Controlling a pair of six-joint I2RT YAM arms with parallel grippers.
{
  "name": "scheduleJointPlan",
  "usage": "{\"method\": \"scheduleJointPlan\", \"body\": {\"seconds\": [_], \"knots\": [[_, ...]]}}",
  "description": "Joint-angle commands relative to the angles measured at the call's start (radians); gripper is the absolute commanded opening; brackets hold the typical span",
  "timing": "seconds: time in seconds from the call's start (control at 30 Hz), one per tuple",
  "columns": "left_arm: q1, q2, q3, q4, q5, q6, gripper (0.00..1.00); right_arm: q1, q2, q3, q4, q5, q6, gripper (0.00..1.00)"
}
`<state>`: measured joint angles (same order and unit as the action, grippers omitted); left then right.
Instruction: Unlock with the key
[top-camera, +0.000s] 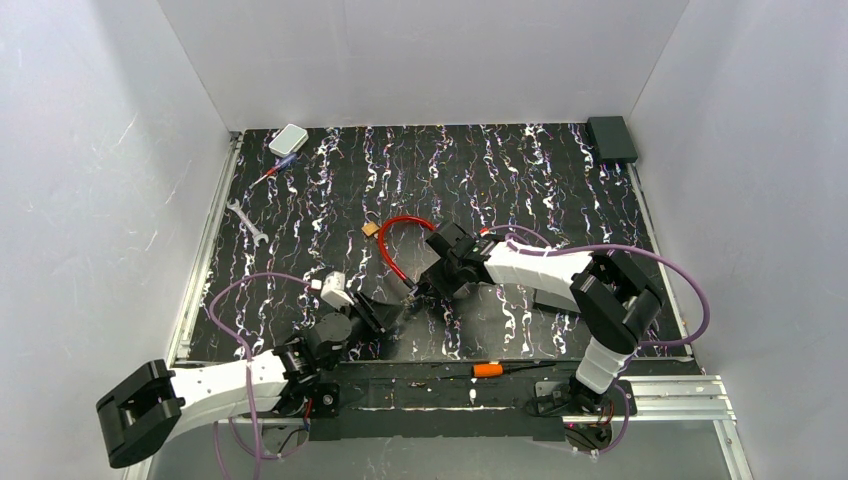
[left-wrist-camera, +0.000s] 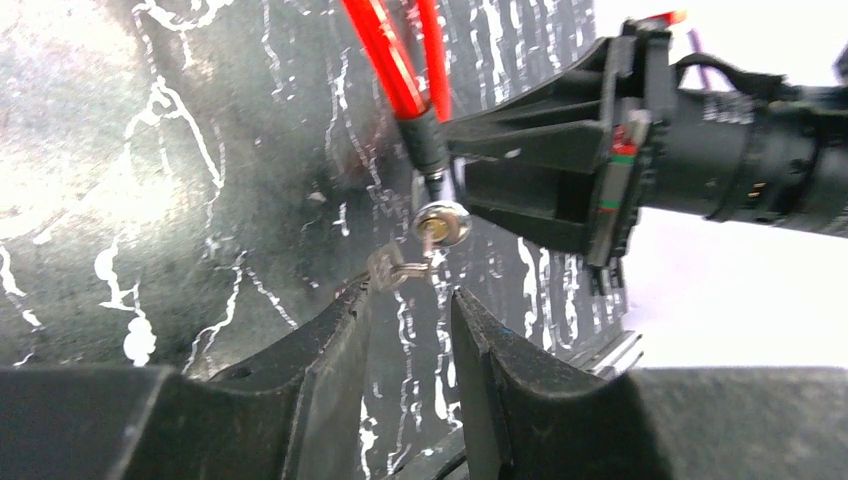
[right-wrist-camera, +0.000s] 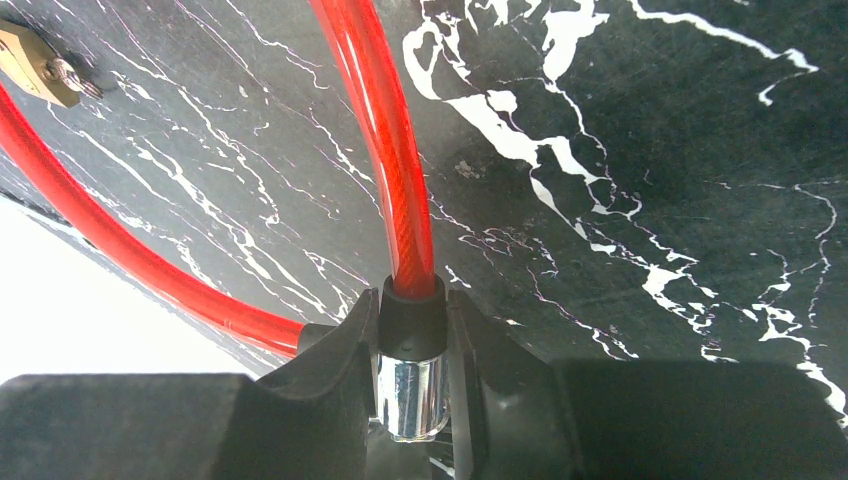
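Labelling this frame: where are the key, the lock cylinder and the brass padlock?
key (left-wrist-camera: 390, 270), left wrist view, silvery outer end.
lock cylinder (right-wrist-camera: 410, 398), right wrist view, chromed barrel.
brass padlock (right-wrist-camera: 28, 60), right wrist view, body.

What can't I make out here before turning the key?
- Top external: small silvery metal key is too small to pick out.
- Left wrist: blurred; how deep the key sits in the chrome lock cylinder cannot be told.
- Right wrist: cylinder's keyhole end is turned out of view, between the right pincer's fingers.
- Left wrist: whether the open left pincer touches the key is unclear.
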<state>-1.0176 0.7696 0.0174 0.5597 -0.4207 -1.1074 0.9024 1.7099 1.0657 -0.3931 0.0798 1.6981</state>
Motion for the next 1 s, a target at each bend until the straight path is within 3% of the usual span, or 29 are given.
{"method": "scheduleJointPlan", "body": {"seconds": [0.0,0.97], "knots": [[0.001,0.057,0.036,-0.031,-0.004,0.027,0.33,-0.005,-0.053,0.005,0.014,0.006,0.005,0.01],[0.001,0.136,0.092,0.068,-0.011,0.045,0.28,-0.005,-0.042,0.001,0.024,-0.034,-0.012,0.01]]}}
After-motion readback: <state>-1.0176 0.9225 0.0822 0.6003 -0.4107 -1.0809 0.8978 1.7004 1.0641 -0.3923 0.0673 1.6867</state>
